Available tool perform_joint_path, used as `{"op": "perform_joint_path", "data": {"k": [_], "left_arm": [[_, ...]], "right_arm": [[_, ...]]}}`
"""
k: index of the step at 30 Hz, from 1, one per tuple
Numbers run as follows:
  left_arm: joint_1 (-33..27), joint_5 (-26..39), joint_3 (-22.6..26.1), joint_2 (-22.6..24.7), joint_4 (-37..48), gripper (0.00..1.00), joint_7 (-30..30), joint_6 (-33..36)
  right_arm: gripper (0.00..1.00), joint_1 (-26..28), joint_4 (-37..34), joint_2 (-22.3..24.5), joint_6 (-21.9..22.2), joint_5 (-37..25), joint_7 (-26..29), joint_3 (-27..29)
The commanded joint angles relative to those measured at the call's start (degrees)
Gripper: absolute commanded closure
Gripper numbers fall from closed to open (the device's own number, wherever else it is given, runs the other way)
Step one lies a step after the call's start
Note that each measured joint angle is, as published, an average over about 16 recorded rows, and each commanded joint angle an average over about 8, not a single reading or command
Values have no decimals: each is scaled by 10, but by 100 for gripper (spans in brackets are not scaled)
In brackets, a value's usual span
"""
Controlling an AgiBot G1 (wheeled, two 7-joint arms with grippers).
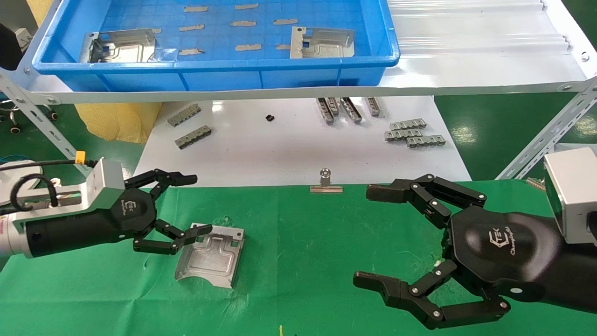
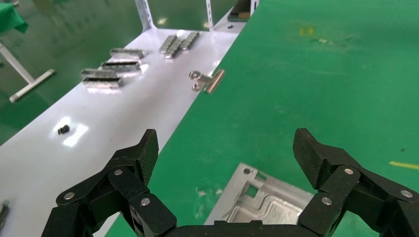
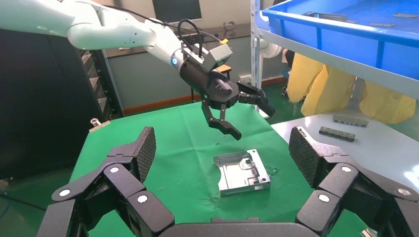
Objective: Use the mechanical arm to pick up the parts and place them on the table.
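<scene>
One silvery stamped part [image 1: 211, 255] lies flat on the green cloth table [image 1: 303, 261]. It also shows in the left wrist view [image 2: 262, 202] and the right wrist view [image 3: 242, 172]. My left gripper [image 1: 196, 204] hovers open and empty well above the table near the part's far left corner, clear of it. It also shows in the right wrist view [image 3: 247, 114]. Two more parts lie in the blue tray [image 1: 280, 77], one at its left [image 1: 122, 45] and one at its right [image 1: 321, 43]. My right gripper [image 1: 368, 235] is open and empty over the cloth at the right.
A white board [image 1: 289, 144] behind the cloth carries several small grey toothed strips [image 1: 414, 133]. A silver binder clip [image 1: 326, 182] clamps the cloth's far edge. The blue tray stands on a white shelf [image 1: 489, 70] with slanted metal struts [image 1: 545, 135].
</scene>
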Motion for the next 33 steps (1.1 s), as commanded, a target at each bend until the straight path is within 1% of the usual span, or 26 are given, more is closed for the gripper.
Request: {"op": "perform_joint_path", "data": {"k": [1, 33], "left_arm": [[11, -7, -8, -7, -25, 0, -17, -2], [183, -123, -132, -114, -435, 0, -283, -32]], "right_arm": [[0, 0, 0, 0, 0, 0, 0, 0], [0, 0, 0, 0, 0, 0, 0, 0]]}}
